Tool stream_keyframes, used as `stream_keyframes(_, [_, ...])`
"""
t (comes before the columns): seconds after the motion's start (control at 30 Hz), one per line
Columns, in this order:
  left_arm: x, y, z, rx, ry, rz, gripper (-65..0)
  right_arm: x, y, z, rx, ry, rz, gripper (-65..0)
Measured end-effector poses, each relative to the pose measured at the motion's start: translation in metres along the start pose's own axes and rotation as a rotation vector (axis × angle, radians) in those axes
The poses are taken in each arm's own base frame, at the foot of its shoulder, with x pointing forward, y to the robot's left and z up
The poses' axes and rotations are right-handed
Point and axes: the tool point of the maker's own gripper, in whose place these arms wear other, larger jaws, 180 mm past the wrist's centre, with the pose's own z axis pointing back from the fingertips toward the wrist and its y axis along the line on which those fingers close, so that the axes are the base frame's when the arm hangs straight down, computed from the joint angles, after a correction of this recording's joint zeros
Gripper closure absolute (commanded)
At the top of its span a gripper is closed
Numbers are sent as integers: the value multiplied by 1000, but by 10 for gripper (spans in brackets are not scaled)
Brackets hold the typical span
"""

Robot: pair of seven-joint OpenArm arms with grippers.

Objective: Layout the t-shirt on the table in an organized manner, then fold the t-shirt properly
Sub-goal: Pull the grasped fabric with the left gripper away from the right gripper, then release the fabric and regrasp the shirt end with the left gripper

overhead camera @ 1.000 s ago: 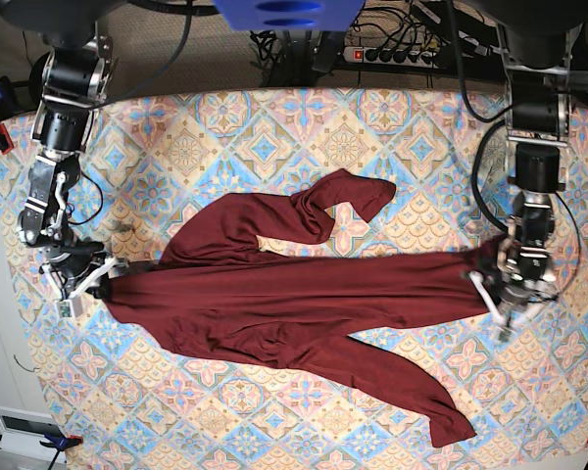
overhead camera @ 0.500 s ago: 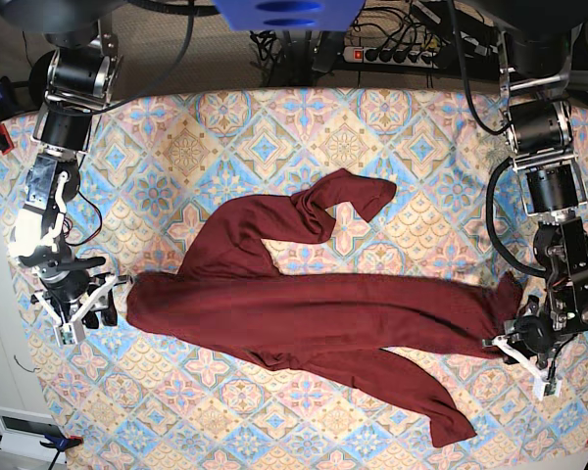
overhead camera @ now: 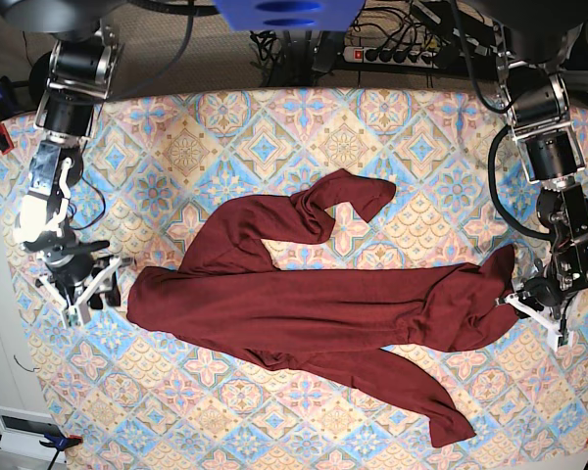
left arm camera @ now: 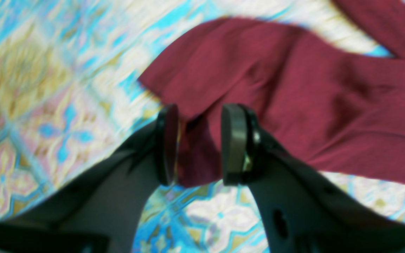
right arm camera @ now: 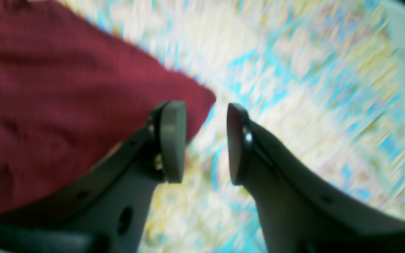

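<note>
T-shirt (overhead camera: 304, 308) lies stretched across the counter (overhead camera: 421, 147); left pincer (left arm camera: 199, 144) and right pincer (right arm camera: 206, 140) both gape, gripping nothing.

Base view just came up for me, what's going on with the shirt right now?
A two-arm robot is working on the maroon t-shirt, which lies stretched sideways across the patterned table, bunched rather than flat, with one sleeve curled above and one trailing below. Both grippers are open. The left gripper is above the shirt's edge, with nothing between its parted jaws. The right gripper sits just off a corner of the shirt, with only tablecloth between its jaws. The shirt is not laid out flat and no fold has been made.
</note>
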Motion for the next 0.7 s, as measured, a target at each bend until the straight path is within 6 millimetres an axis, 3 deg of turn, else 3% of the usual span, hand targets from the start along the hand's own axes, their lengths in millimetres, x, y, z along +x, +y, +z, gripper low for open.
stream_keyframes(0.2, [-11,7,0,-5,4,43,-223,-4,2,3,1,-2,6,-190])
stream_keyframes(0.33, [-40,19,2,10,99,81,-336,-7,3,3,2,5,5,-191])
stream_keyframes(0.47, [-40,-5,6,-126,121,149,-503,-5,2,3,1,2,5,-191])
stream_keyframes(0.6, [-56,-26,26,-238,162,139,-520,-6,2,2,1,5,5,-191])
stream_keyframes(0.7, [-71,-24,33,-227,175,130,-519,-6,2,3,1,3,4,-191])
